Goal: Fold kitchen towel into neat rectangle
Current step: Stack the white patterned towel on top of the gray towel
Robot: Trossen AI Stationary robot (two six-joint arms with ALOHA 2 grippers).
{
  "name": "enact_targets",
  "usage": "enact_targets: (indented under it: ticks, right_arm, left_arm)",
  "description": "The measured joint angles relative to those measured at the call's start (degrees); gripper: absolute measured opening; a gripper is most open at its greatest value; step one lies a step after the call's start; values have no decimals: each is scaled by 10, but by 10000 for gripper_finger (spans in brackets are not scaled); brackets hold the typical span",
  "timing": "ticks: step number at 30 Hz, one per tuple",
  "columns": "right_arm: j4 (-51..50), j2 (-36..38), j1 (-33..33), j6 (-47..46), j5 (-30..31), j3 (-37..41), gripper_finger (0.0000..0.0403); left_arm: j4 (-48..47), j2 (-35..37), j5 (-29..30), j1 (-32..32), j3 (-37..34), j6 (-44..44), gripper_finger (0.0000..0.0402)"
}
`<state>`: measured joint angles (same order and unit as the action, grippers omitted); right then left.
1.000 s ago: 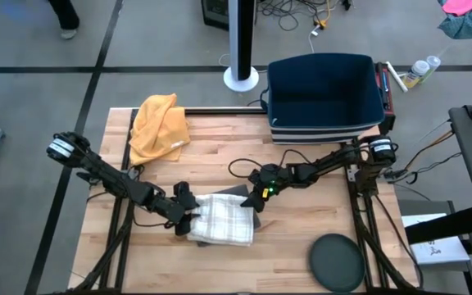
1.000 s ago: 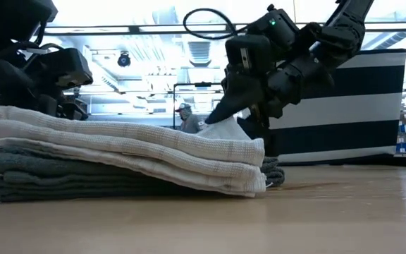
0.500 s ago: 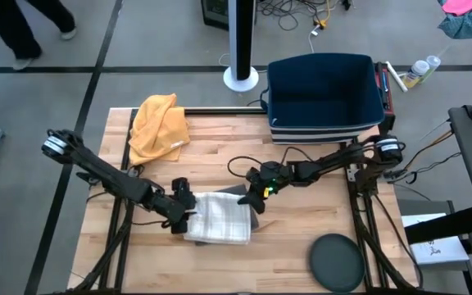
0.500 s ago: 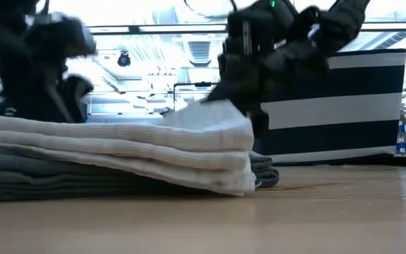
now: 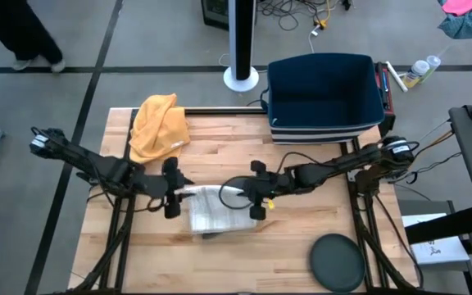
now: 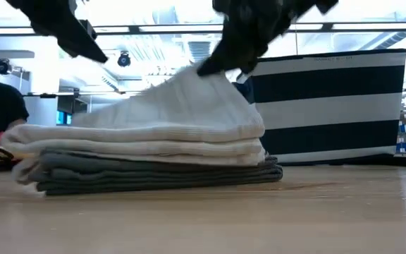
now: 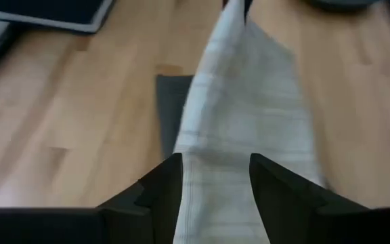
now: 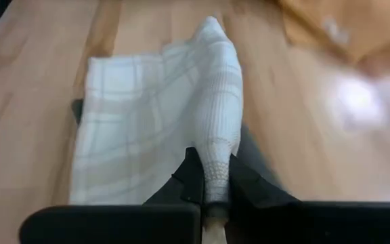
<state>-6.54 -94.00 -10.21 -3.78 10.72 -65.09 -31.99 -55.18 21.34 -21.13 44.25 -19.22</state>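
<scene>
Right now the white checked kitchen towel [image 5: 213, 210] lies mid-tabletop [image 5: 301, 246], stacked over a folded grey cloth [image 6: 154, 176], between the two arms. The right end effector [image 5: 256, 199] sits at the towel's right edge with its fingers clamped together on a pinched ridge of the fabric, which the right wrist view shows running straight out from between the fingers. In the low view that ridge is raised into a peak above the rest of the stack.

The left end effector [image 5: 170, 188] is at the towel's opposite edge, its fingers apart; the left wrist view shows the cloth stretching away from the gap between them, but I cannot tell whether they touch it.

Judging from this, the towel's lifted ridge runs roughly left to right, on the line between the two end effectors, so the coming move probably turns on carrying the lifted back edge over toward the front of the table. Both arms reach in from the tabletop's sides, grippers raised well above it and angled down, forearms stretched inward. The right arm has the only sure grip.
</scene>
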Motion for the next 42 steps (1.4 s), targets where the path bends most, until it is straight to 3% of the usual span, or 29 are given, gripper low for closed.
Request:
enact_targets:
  ticks: [4,12,17,42]
  right_arm:
    - [-7,0,-19,52,14,-24,14]
    - [-6,0,-45,103,16,-31,14]
    - [-5,0,-50,122,24,-33,14]
    - [-2,0,-79,215,45,-39,14]
  left_arm:
    - [-11,9,-94,50,-18,-2,164]
    - [-4,10,-125,81,-36,27,191]
    - [-1,-2,-203,93,-36,12,215]
    - [-8,-73,-329,128,-46,9,209]
